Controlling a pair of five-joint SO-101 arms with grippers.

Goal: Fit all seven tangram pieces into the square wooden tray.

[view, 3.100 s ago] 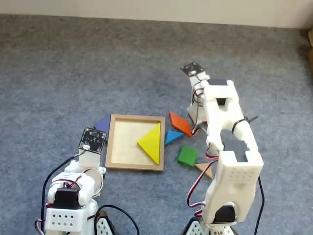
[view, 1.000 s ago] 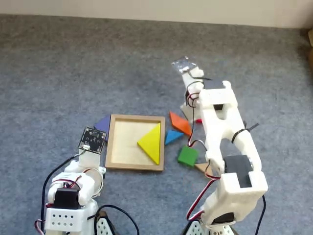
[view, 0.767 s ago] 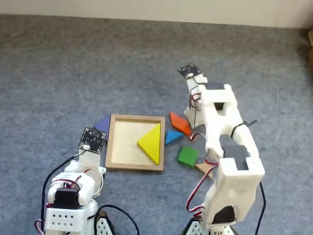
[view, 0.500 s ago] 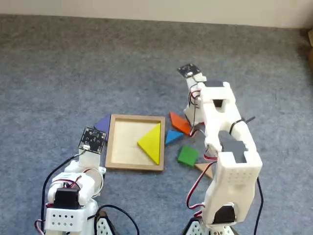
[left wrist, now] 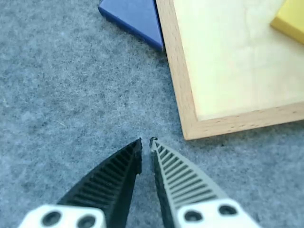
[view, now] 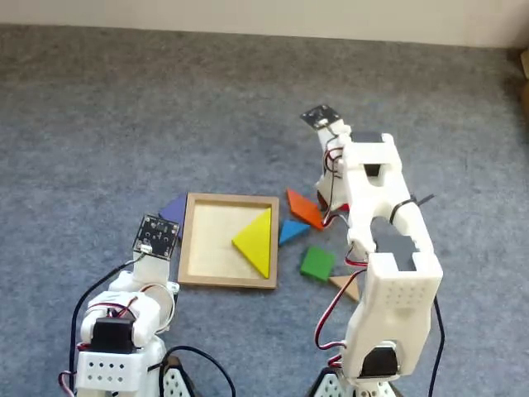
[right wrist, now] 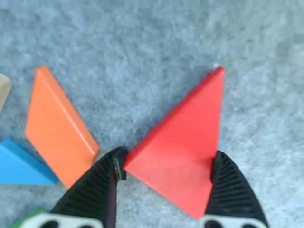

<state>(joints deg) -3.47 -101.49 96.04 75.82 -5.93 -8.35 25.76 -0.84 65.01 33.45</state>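
Observation:
The square wooden tray lies on the carpet with a yellow triangle inside it. A dark blue triangle rests against the tray's outer left edge. Right of the tray lie an orange parallelogram, a blue triangle, a green square and a tan triangle. My right gripper is shut on a red triangle, one finger against each side, beside the orange parallelogram. Over bare carpet just off a tray corner, my left gripper is shut and holds nothing.
Grey carpet runs all around the pieces, with wide free room on the far side and to the left. The right arm stretches over the carpet right of the loose pieces and covers most of the red triangle from above. The left arm's base stands at the near left.
The right arm's wrist swung farther out and left a second ago, then came back to about where it was before. The pieces and the left arm have not moved.

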